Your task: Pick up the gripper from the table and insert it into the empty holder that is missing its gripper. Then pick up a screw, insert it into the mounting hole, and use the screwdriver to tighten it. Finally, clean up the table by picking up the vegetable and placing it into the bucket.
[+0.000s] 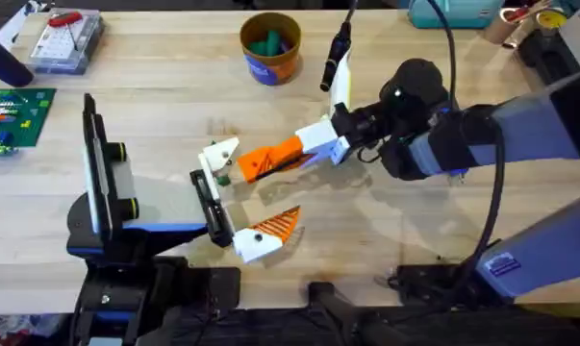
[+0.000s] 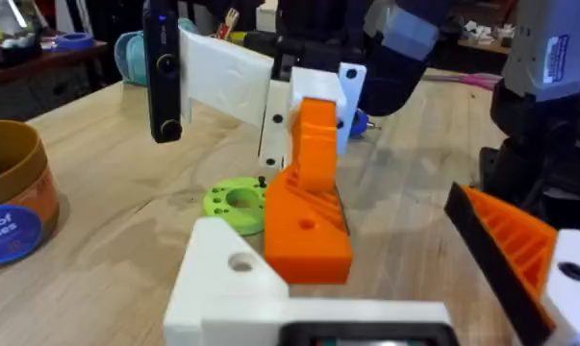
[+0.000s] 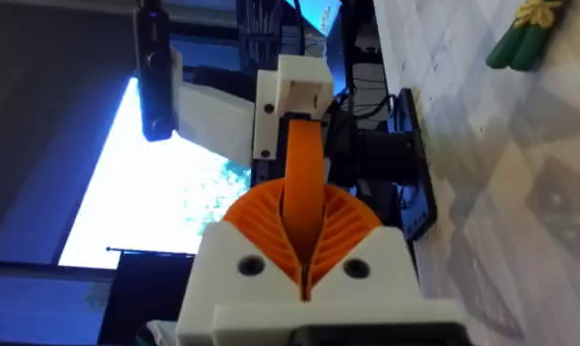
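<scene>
One bucket [image 1: 270,46], perhaps two vegetables [image 2: 234,203].

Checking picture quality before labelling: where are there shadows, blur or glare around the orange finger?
Overhead: the orange finger casts a soft shadow on the table. Left wrist: the finger is sharp, the room behind it soft. Right wrist: bright blue glare beside the finger.

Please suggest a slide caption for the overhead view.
Right end effector carries the orange gripper toward the white holder; bucket waits behind.
</scene>
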